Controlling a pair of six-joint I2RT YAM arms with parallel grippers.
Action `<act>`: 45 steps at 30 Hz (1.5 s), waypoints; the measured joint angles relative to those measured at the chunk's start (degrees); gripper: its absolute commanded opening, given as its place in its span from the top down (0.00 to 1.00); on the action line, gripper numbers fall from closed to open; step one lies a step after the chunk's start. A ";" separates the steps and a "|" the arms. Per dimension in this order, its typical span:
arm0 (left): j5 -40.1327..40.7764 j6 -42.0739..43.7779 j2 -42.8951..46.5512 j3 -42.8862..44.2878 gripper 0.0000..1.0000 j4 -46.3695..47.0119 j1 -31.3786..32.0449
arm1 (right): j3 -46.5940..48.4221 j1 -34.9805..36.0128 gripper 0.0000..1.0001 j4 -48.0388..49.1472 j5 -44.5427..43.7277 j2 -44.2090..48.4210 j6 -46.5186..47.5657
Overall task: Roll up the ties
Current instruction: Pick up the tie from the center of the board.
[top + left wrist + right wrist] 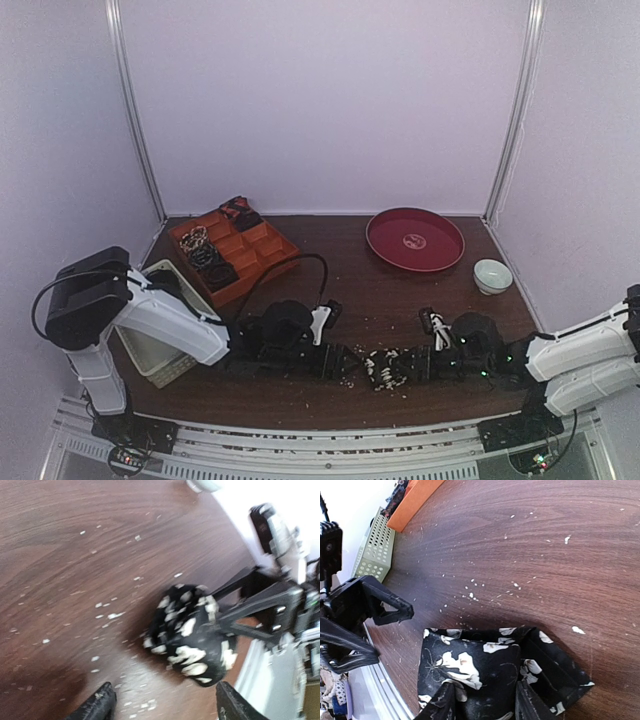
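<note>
The rolled tie (385,368), black with white flowers, lies on the table (400,300) close to its near edge, a little right of the middle. It sits between the two claws, which face each other along that edge.

The right claw (485,692) has hold of it. In the right wrist view both fingers press down into the folded fabric, with a band of the cloth caught between them. In the left wrist view the same fingers (217,615) reach into the coil's right side.

The left claw (165,692) stands wide open and holds nothing. Its two fingertips show at the bottom of its own view, well apart. The coil lies just ahead of the gap, touching neither tip. From above, the left claw (350,362) sits just beside the roll on its left.

White flecks (112,615) lie scattered over the dark wood around the roll.

Toward the far left corner stands the orange tray (265,255), with more coiled ties (210,258) in its compartments. A white basket (160,345) sits at the left edge under the left arm. A red plate (415,240) and a small bowl (492,275) are at the far right.
</note>
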State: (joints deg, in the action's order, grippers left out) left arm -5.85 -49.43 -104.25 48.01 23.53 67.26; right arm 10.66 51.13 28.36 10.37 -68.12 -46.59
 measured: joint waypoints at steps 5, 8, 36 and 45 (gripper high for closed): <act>-1.70 -5.75 -0.72 -0.11 0.29 6.14 0.02 | -2.03 -0.68 0.61 2.60 0.24 0.59 -0.98; -1.75 -8.33 -1.29 -1.01 0.30 8.13 0.02 | -2.49 -0.76 0.62 4.24 1.22 0.04 -1.79; -2.21 -21.77 -12.52 3.08 0.33 17.11 1.49 | -3.50 1.53 0.66 7.67 -1.09 -1.51 -6.25; -2.29 -25.29 -15.12 5.66 0.47 18.29 2.05 | -4.59 1.55 0.67 8.50 -1.97 -0.96 -7.37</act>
State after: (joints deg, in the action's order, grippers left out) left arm -8.14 -74.72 -119.37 53.67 41.82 69.32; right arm 6.07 52.69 36.86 8.40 -69.08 -53.95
